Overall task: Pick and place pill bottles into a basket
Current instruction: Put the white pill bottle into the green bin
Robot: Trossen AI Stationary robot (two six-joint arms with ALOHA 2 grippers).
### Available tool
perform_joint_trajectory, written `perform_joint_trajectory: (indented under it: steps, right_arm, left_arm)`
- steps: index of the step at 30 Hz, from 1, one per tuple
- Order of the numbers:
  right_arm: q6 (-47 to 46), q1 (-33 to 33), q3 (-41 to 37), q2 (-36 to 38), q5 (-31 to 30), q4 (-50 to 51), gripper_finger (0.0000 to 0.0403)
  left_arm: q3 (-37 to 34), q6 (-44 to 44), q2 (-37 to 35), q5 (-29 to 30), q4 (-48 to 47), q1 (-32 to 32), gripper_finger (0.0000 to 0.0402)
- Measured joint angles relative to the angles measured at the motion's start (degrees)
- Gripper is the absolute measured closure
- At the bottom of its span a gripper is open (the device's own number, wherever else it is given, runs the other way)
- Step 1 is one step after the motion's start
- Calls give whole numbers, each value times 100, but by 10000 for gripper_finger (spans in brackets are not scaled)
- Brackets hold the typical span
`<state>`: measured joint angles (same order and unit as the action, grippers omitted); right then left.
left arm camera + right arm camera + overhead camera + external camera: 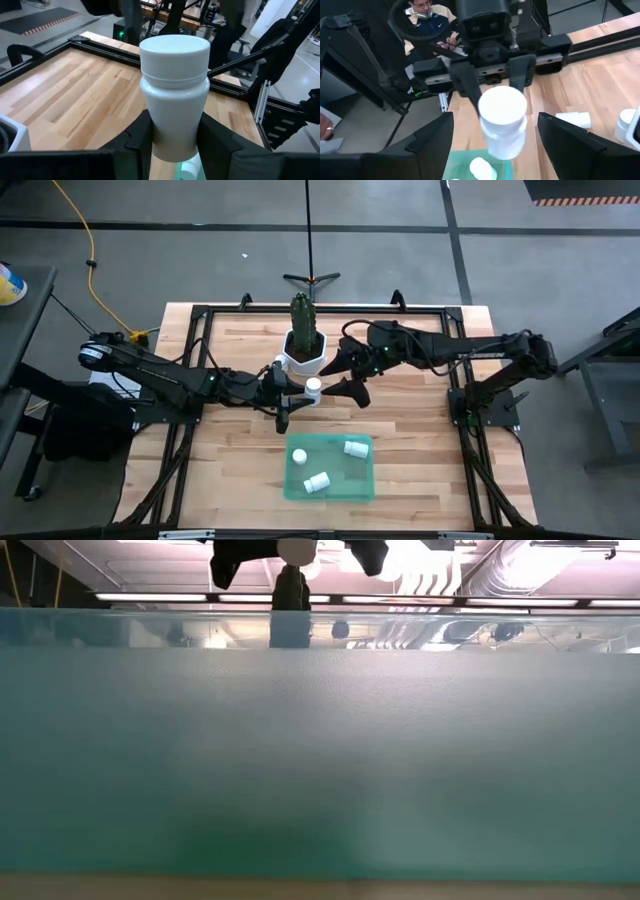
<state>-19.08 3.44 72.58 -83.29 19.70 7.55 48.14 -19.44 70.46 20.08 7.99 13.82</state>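
My left gripper (303, 390) is shut on a white pill bottle (174, 90) above the table's middle, just behind the basket. The bottle also shows in the high view (313, 387). My right gripper (350, 376) is open and empty, and faces this bottle (502, 120) from the right with its fingers apart from it. The green basket (300, 480) stands at the table's near middle with two bottles lying and one standing in it (356, 448) (317, 481). Two more bottles (575, 119) (626, 125) rest on the wood. My left gripper pinches the lower half of the bottle's body (172, 142) between its two fingers (141, 137), one on each side. The fingers come level from the table's left. The bottle stands upright with its cap up, lifted clear of the table.
A white hexagonal pot with a green cactus (303, 345) stands just behind both grippers. The basket's translucent green wall (320, 760) fills the low view. A seated person (432, 22) shows beyond the table's left side. A black frame runs round the table (200, 315).
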Motion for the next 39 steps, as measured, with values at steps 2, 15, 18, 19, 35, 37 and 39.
perform_joint_trajectory:
  steps: [2, 15, 18, 19, 35, 37, 39]
  right_arm:
    - [1, 9, 0, -50, 7, -24, 123]
    - [-47, 4, 0, -360, 46, -430, 123]
    - [-133, 4, 0, -360, 46, -575, 123]
    - [-137, 4, 0, -360, 46, -594, 123]
    - [-172, -7, 0, -513, 66, -668, 123]
    - [-189, -7, 0, -524, 66, -656, 125]
    - [-185, -9, 0, -524, 66, -702, 131]
  left_arm:
    - [1, -7, 0, 0, 21, 0, 244]
    - [2, 9, 0, 2, 99, 4, 245]
    - [0, 9, 0, 2, 103, 4, 245]
    - [2, 9, 0, 2, 101, 4, 245]
    - [1, 9, 0, 3, 138, 4, 245]
    - [1, 9, 0, 2, 133, 4, 245]
    - [2, 9, 0, 2, 136, 4, 245]
